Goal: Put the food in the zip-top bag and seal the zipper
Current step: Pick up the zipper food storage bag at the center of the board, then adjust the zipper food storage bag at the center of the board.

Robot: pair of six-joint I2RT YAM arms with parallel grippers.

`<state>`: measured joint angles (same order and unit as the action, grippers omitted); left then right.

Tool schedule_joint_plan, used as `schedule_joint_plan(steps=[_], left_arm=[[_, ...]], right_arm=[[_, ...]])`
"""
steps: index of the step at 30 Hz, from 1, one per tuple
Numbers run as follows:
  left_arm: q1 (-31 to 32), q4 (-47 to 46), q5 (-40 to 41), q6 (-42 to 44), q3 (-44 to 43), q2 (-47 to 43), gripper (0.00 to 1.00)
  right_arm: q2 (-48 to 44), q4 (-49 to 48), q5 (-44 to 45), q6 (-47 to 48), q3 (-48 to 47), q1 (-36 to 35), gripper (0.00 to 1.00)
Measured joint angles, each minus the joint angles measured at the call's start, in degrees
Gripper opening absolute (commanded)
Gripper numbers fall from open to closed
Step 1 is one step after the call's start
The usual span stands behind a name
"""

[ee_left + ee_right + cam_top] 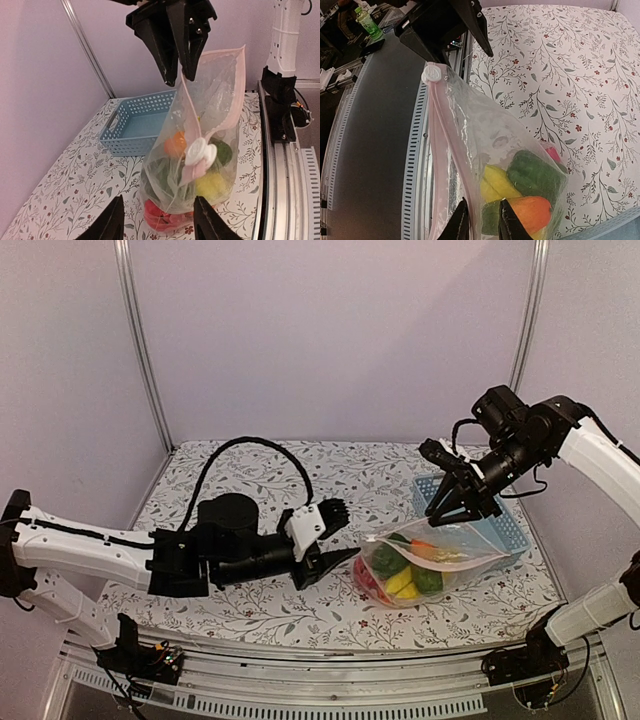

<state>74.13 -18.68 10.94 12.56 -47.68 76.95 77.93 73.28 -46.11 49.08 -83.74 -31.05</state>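
Left wrist view: the right fingers (175, 40) pinch the zipper (237, 95) of the zip-top bag (215, 115). The bag holds the food (210, 185) and stands near the surface's (75, 190) right edge, by the blue basket (135, 125). The left fingers (112, 222) are spread, grasping nothing. That thin pinch could slip, letting the bag slump and spill.

A clear zip-top bag (470, 540) with a pink zipper (437, 150) is showing green, yellow, orange, red food (400, 580). A light blue basket (505, 522) is sitting on a white floral table (380, 470).
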Motion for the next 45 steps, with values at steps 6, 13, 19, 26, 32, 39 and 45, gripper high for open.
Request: schedule_joint_plan(steps=[6, 13, 19, 26, 32, 39, 45], left_arm=[[0.0, 0.2, -2.2, 2.8, -4.8, 5.7, 0.34], [-0.2, -1.6, -2.1, 4.8, -5.4, 8.5, 0.05], [-0.9, -5.5, -1.9, 3.8, -4.5, 7.8, 0.00], [-2.9, -3.5, 4.0, -0.9, -2.6, 1.1, 0.00], [-3.7, -0.6, 13.9, -7.2, -0.6, -3.8, 0.00], [-3.9, 3.6, 19.7, -12.0, -0.1, -5.4, 0.00], [-4.3, 5.0, 21.3, -13.5, 0.2, -6.1, 0.00]], right_arm=[[0.5, -0.2, -0.5, -0.2, -0.2, 0.0, 0.21], [0.7, -0.1, -1.4, -0.4, -0.2, 0.0, 0.39], [0.7, 0.2, -1.5, -0.4, -1.0, 0.0, 0.56], [0.4, 0.4, -2.5, -0.3, -8.0, 0.1, 0.67], [-0.2, -1.1, -2.2, -0.3, -4.3, 0.1, 0.69], [-0.8, -2.4, -1.5, -0.3, 1.4, 0.1, 0.73], [-3.2, -8.1, 4.4, -2.1, 8.7, -1.1, 0.66]])
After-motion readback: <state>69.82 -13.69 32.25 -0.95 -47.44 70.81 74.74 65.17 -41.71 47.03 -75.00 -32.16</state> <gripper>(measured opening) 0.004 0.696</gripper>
